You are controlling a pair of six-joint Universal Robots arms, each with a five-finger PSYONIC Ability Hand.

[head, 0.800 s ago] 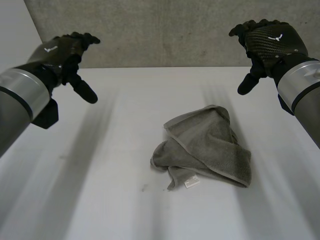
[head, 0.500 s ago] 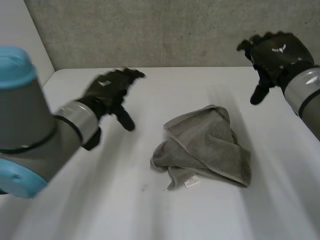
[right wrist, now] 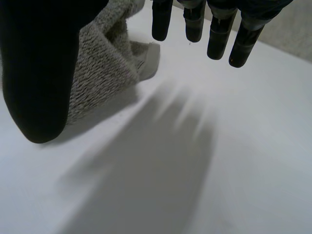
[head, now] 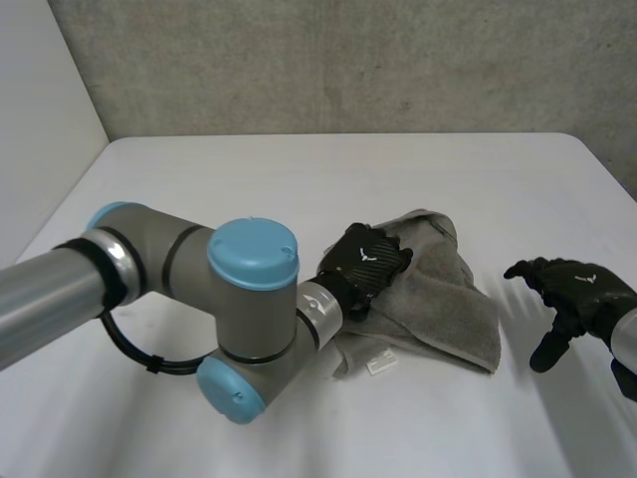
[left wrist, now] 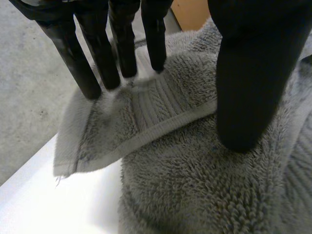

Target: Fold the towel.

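Note:
A crumpled grey towel [head: 443, 299] lies in a heap on the white table [head: 299, 179], a small white label [head: 379, 364] at its near edge. My left hand [head: 366, 261] is down on the heap's left side. In the left wrist view its straight fingers [left wrist: 97, 63] touch a hemmed flap of the towel [left wrist: 161, 117], and the thumb [left wrist: 243, 97] rests on the pile, apart from them; nothing is pinched. My right hand [head: 575, 294] hovers open just right of the towel, low over bare table. There the towel's corner [right wrist: 105, 63] lies beside its thumb [right wrist: 39, 73].
My left arm, with its blue-capped elbow [head: 249, 319], stretches across the front left of the table. A grey concrete wall [head: 348, 60] closes off the back. The table's right edge runs close behind my right hand.
Both hands have come down from high over the far table. The left arm swung right onto the towel; the right hand dropped toward me beside the towel's right side.

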